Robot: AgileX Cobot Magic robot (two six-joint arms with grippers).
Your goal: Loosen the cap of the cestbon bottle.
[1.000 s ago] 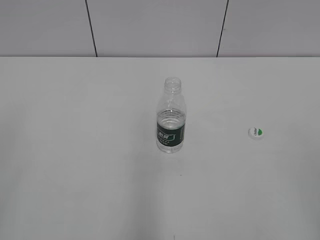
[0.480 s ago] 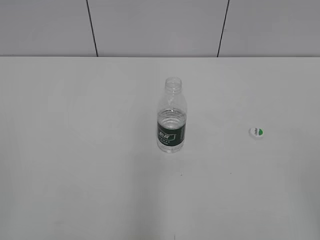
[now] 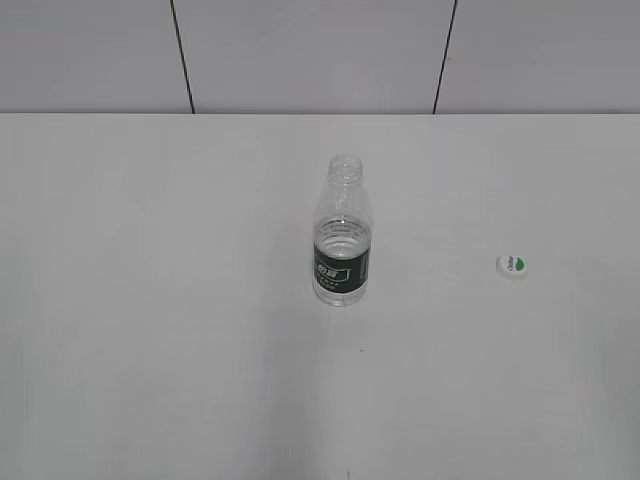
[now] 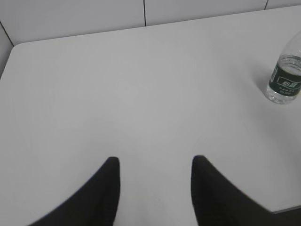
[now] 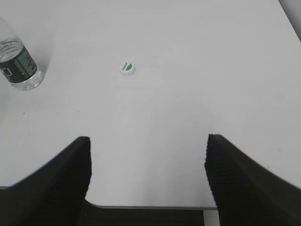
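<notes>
Nothing has moved: clear green-labelled plastic cestbon bottle (image 3: 342, 236) stands uncapped; small white round cap (image 3: 511, 265) lies well apart. Left gripper (image 4: 155, 162) is half open and right gripper (image 5: 147, 141) gapes wide, both empty.

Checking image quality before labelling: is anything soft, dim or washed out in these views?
Exterior view: flat even light, bottle and cap sharp, near table dimmer. Left wrist view: left gripper fingertips blurred. Right wrist view: right gripper equally soft.

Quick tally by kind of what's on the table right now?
Bottles: 1, the cestbon bottle, upright with its neck open.
Caps: 1, the cap, lying on the table to the bottle's right.
Total: 2.
</notes>
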